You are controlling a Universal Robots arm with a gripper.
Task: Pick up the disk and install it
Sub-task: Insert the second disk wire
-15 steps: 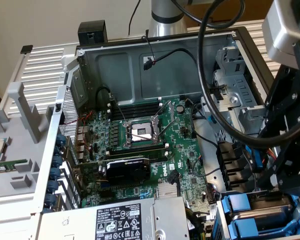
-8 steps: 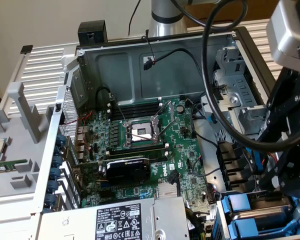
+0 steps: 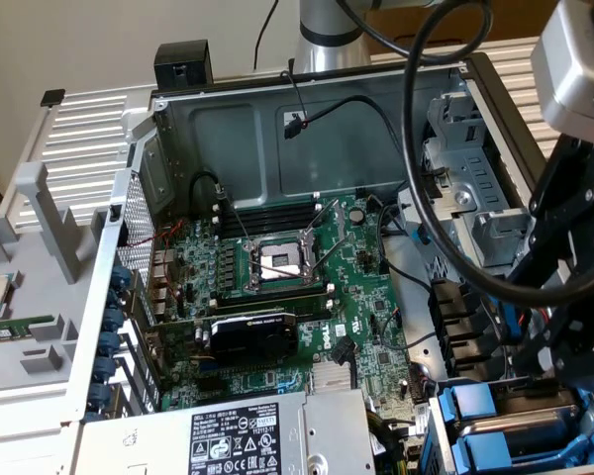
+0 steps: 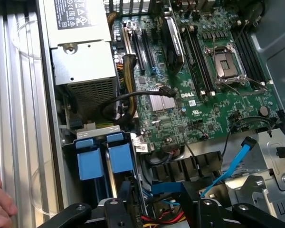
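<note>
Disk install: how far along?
Done: nothing visible yet. In hand: the fingers are open and empty, above the corner of the case that holds two blue trays. Left: both pickup and install of the disk; whether either tray carries it cannot be told.

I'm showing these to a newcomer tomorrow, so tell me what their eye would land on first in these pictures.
First the green motherboard in the opened computer case, its bare processor socket gleaming mid-board. Then the bright blue drive trays at the exterior view's lower right, with the open gripper near them, and a thick black cable looping over the case.
</note>
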